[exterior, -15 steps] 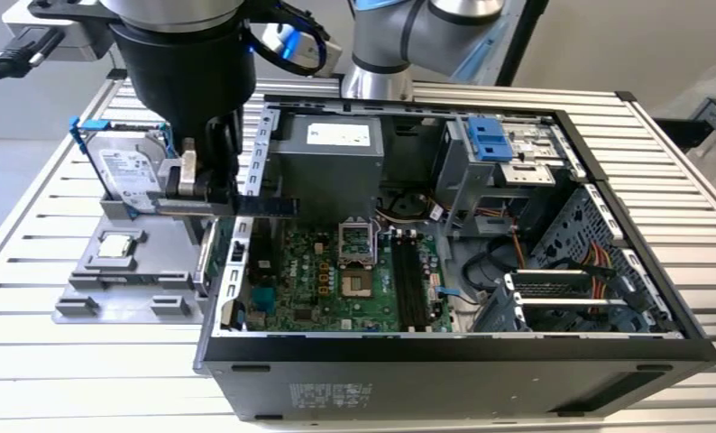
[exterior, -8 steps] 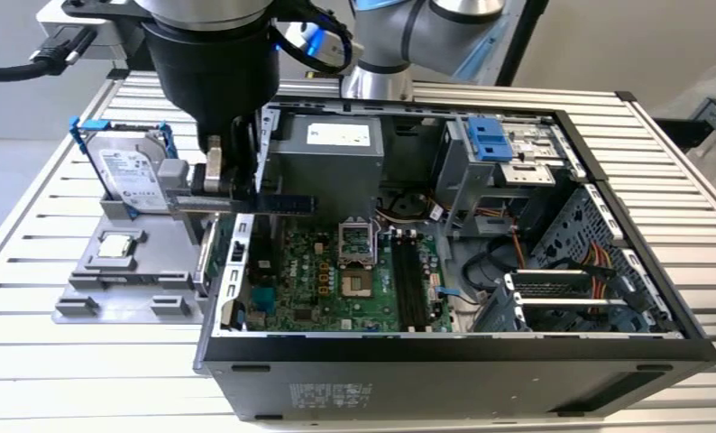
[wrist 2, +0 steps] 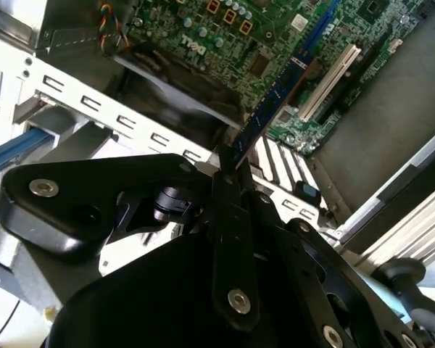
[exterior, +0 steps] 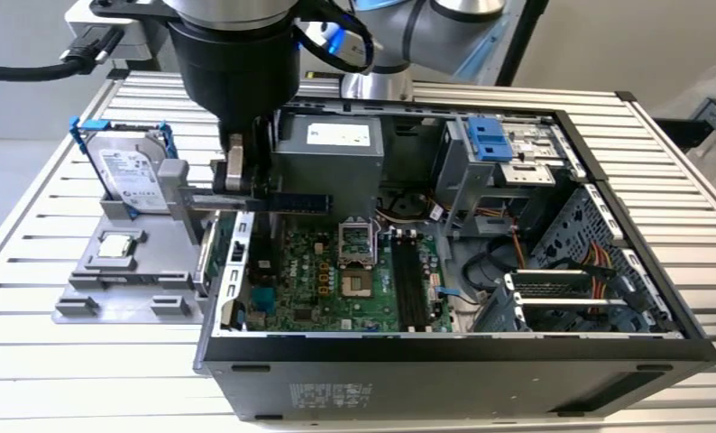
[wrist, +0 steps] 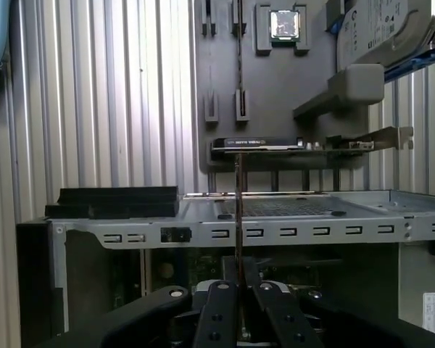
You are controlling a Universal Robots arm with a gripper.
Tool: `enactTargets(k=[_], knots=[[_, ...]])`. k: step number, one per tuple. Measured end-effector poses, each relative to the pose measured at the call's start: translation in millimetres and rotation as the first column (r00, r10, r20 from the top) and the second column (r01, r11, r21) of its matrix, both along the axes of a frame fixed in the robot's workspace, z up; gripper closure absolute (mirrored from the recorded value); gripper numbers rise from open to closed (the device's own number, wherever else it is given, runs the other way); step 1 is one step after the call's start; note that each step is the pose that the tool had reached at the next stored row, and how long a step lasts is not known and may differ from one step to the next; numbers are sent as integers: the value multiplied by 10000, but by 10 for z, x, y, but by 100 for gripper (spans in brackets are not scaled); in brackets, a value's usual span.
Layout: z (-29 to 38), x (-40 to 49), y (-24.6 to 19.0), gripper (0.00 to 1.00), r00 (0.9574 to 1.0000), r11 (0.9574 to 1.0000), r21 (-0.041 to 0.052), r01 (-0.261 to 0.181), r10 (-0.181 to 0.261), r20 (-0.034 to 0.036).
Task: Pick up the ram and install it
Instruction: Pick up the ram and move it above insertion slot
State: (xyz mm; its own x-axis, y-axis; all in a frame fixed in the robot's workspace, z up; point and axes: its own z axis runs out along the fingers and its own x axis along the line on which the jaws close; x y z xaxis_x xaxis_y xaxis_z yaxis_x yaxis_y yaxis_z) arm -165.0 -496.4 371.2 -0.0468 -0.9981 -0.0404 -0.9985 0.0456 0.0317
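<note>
My gripper (exterior: 245, 180) is closed on the middle of the ram (exterior: 300, 200), gripping it firmly. The stick hangs level in the air, across the edge of the open computer case (exterior: 454, 352) on the exterior view's left. It is well apart from the black memory slots (exterior: 408, 281). The grey fixture (exterior: 130, 293) sits on the tabletop (exterior: 81, 379) beside that edge, carrying the hard drive (exterior: 130, 171) and the processor chip (exterior: 117, 244).

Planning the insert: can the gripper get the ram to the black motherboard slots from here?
Probably yes. The gripper, shut on the ram, hangs above the edge of the open case, and nothing covers the slots.
</note>
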Motion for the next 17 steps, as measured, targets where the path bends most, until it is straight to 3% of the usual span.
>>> enactTargets(k=[17], knots=[[0,356,14,100,10000,10000,0,11,-11,-1]])
